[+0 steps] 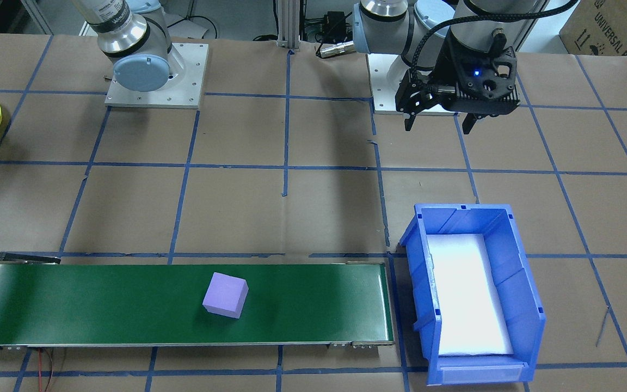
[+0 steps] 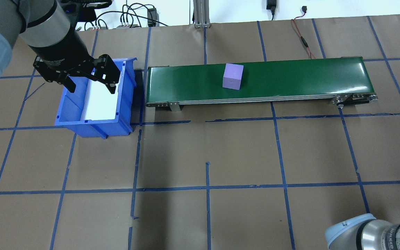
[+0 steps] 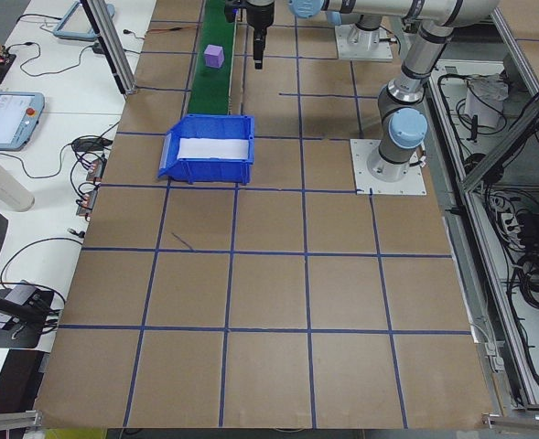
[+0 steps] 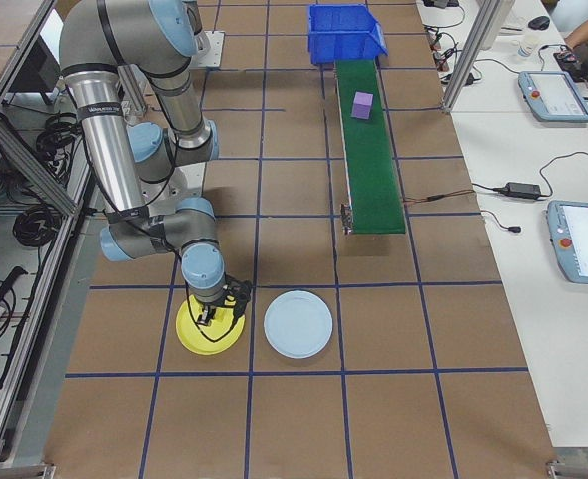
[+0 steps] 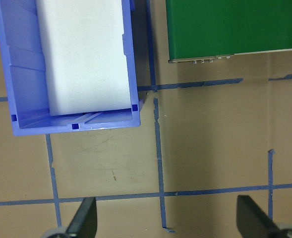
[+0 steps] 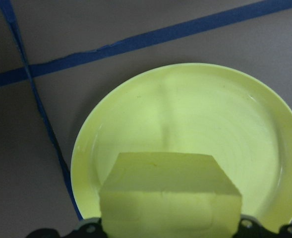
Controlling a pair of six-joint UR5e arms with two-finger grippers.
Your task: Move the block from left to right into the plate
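**Yellow block pinched over the plate**

Right wrist: yellow block (image 6: 170, 198) squeezed in right gripper (image 6: 165, 225), hanging above plate (image 6: 225, 114), toward its rim. Probably light, squishy foam, so best held gently by flat opposite faces. Left wrist: left gripper (image 5: 168, 218) spread wide, holding nothing, just off blue bin (image 5: 22, 74) corner. Front: purple block (image 1: 225, 294) sitting mid-belt (image 1: 101, 305).

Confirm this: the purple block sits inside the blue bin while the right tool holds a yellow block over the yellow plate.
Not quite. The purple block sits on the green conveyor belt, not inside the blue bin, as the overhead view shows. The right tool does hold a yellow block over the yellow plate.
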